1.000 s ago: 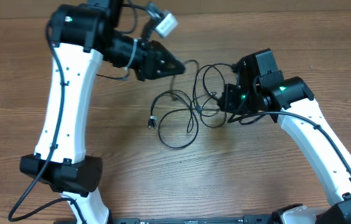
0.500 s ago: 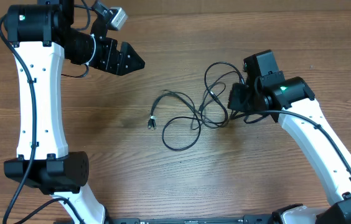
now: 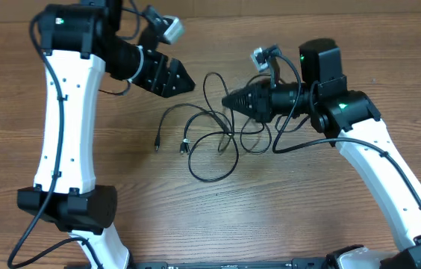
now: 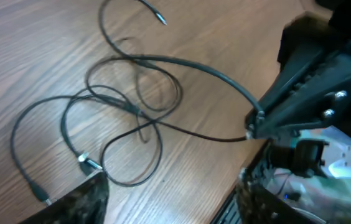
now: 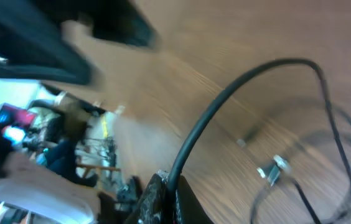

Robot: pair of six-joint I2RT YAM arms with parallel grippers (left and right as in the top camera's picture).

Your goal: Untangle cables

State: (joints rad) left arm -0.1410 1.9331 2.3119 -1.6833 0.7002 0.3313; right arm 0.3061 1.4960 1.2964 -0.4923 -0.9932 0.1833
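Black cables (image 4: 139, 113) sprawl in loose loops; right fingers (image 3: 234, 99) pinch one strand, left fingers (image 4: 82, 202) spread.

"Where's the left arm (image 3: 69, 127) standing?"

"Up from the near edge of the table (image 3: 307, 217), elbow high by the far-left corner. The left hand (image 3: 186, 81) points in toward the middle, fingers apart, holding nothing."

"And the right arm (image 3: 378, 161)?"

"It reaches in from the near-right corner, wrist level. The right hand (image 3: 227, 99) points left, facing the other hand, fingers pinched on one of the cables (image 3: 218, 134)."
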